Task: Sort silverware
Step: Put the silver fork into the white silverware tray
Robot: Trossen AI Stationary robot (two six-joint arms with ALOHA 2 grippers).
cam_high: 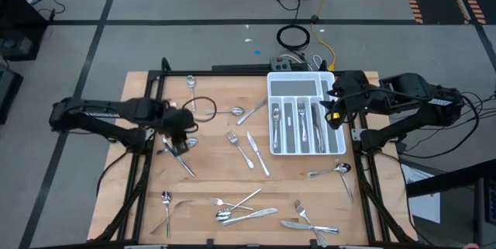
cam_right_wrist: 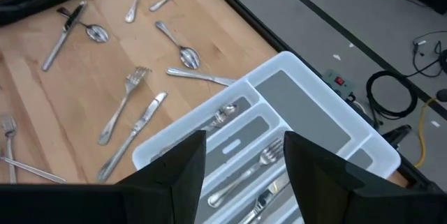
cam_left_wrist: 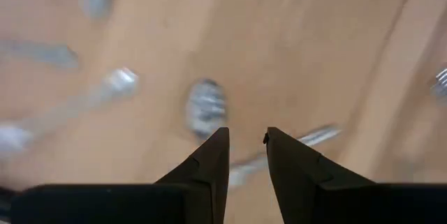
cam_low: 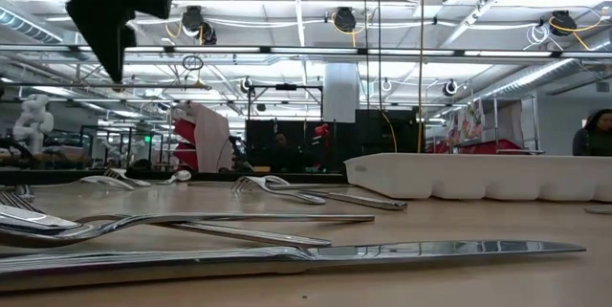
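Note:
The silverware lies scattered on the wooden table: a spoon [cam_high: 232,112], a fork [cam_high: 232,139] and a knife [cam_high: 258,153] at the middle, and several pieces [cam_high: 240,210] near the front edge. Some pieces [cam_high: 301,121] lie in the white tray [cam_high: 270,117]. My left gripper [cam_high: 180,136] hovers above a spoon [cam_left_wrist: 206,105] and a knife [cam_high: 184,161] at the table's left, with its fingers [cam_left_wrist: 246,137] a little apart and empty. My right gripper [cam_right_wrist: 237,140] is open and empty above the tray's right side [cam_high: 332,108].
A spoon [cam_high: 329,171] lies in front of the tray and another [cam_high: 191,82] at the far left. A dark cable loop [cam_high: 203,108] hangs from my left arm at the gripper. In the low view a knife [cam_low: 382,250] lies close in front.

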